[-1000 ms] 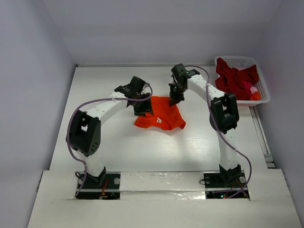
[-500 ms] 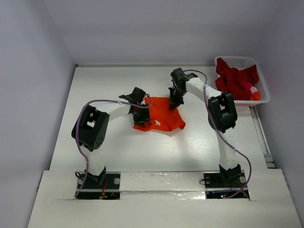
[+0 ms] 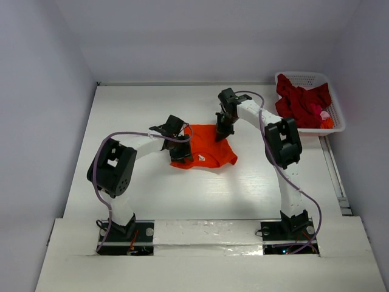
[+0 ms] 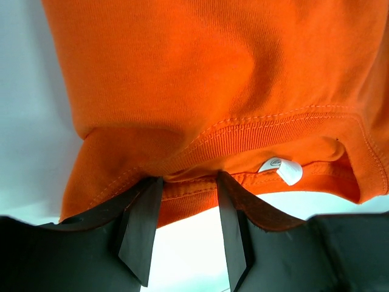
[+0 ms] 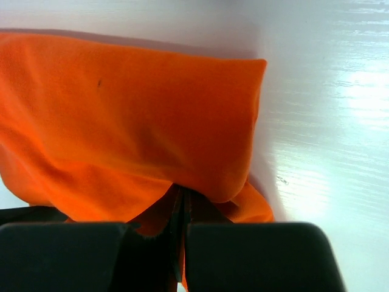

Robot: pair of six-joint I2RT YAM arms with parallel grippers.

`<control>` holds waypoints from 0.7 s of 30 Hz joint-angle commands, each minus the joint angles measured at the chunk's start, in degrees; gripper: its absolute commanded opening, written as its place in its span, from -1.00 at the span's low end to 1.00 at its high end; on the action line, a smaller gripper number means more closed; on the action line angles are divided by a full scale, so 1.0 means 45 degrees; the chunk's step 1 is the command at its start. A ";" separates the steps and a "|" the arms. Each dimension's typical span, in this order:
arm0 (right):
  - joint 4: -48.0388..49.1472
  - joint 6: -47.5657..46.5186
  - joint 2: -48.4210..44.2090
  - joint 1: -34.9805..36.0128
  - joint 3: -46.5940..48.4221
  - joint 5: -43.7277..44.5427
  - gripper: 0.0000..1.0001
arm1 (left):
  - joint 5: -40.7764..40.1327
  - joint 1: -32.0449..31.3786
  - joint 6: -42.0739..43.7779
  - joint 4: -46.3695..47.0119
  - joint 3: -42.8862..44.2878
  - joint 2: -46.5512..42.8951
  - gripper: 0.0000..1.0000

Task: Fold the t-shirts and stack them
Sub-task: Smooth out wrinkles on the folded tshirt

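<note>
Step in hand: the arms are adjusting the already folded orange t-shirt [image 3: 206, 149]; stacking is not yet in sight.
Orange t-shirt: it is lying folded small and fairly flat, near the middle of the table [image 3: 134, 109], with its white neck label [image 4: 281, 169] showing beside the collar.
Left gripper [image 4: 188, 177]: it is sitting at the shirt's 9 o'clock edge. Its fingers are standing partly apart with the ribbed collar hem lying across their tips. I cannot tell whether they are clamping it.
Right gripper [image 5: 182, 196]: it is working at the shirt's 1 o'clock edge. Its fingers are pressed together and pinching a fold of orange cloth, which is draping away from them.
Other shirts: the dark red t-shirts [image 3: 298, 100] are waiting heaped in the white basket [image 3: 307, 77], at 2 o'clock from the orange one and well apart from it.
Next move, as a judgement: the left fingers are needing a sure hold on the collar. Both arms should then be pulling apart evenly to straighten the folded cloth.
Risk: uneven pulling is likely to be dragging the shirt sideways.
</note>
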 commanded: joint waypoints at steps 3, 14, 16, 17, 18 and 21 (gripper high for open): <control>0.0533 0.0382 0.0345 -0.0563 0.0514 0.0011 -1.00 | -0.0174 -0.0066 0.0106 -0.0891 -0.0682 -0.0370 -0.20; 0.0260 0.0343 0.0560 -0.1423 0.1003 0.0186 -1.00 | -0.0507 -0.0066 0.0184 -0.1653 -0.0254 -0.0957 -0.20; 0.0240 0.0343 0.0561 -0.1424 0.1041 0.0264 -1.00 | -0.0584 -0.0066 0.0262 -0.1906 -0.0078 -0.1034 -0.20; 0.0240 0.0343 0.0580 -0.1540 0.1061 0.0303 -1.00 | -0.0624 -0.0066 0.0262 -0.2004 0.0097 -0.1093 -0.20; 0.0240 0.0343 0.0561 -0.1541 0.1061 0.0304 -1.00 | -0.0643 -0.0066 0.0282 -0.2063 0.0176 -0.1132 -0.20; 0.0221 0.0187 0.0541 -0.1541 0.1159 -0.0144 -1.00 | -0.0546 -0.0066 0.0243 -0.2297 0.0605 -0.1327 -0.20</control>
